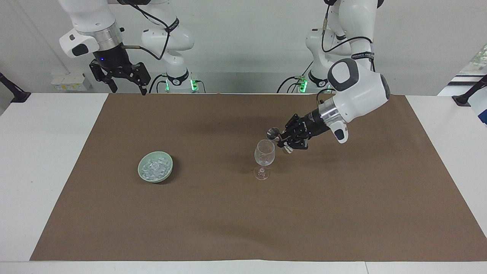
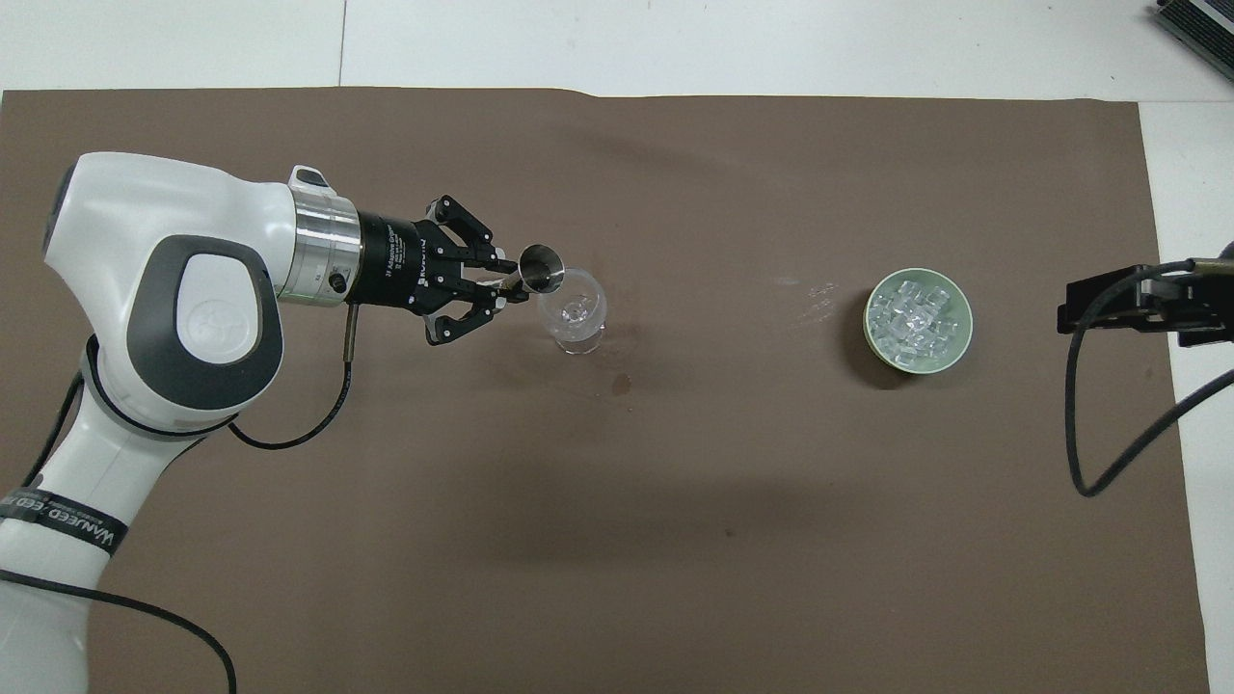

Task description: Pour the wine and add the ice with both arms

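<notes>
The ice (image 1: pixel 154 168) sits in your pale green bowl (image 1: pixel 168 170) toward the right arm's end (well apart from the wine glass (image 1: pixel 264 153)). Your left gripper (image 1: pixel 280 140) pinches a metal jigger (image 1: pixel 272 133) over the glass rim. Your right gripper (image 1: pixel 127 85) waits, fingers spread, above the table's edge.

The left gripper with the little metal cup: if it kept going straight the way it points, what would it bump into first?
Probably the wine glass: the left gripper points at its rim, its metal cup leading, likely touching first.
</notes>
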Available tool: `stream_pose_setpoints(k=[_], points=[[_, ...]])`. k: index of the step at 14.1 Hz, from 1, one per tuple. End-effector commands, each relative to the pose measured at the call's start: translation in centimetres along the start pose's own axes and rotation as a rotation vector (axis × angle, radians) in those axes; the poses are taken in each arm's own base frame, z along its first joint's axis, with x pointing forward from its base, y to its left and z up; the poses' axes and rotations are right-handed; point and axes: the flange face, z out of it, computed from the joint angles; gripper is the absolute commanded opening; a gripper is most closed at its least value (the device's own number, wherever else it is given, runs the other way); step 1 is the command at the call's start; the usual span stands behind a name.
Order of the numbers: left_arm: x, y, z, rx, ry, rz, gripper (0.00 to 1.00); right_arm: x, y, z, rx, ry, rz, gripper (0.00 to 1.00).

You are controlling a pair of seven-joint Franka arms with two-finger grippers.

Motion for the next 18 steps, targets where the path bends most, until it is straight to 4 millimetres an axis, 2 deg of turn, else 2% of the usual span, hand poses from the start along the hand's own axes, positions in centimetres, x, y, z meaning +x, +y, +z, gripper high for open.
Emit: stream_pose_setpoints(k=[1, 18], points=[[-1.0, -1.1, 0.0, -0.013, 0.083, -0.003, 0.00, -0.1, 0.5, -0.1, 0.002, -0.001, -0.016, 1.00], [-3.8, -1.4, 0.7, -0.062, 0.345, 0.021, 0.00, -0.1, 0.5, -0.1, 0.002, -0.001, -0.016, 1.00]])
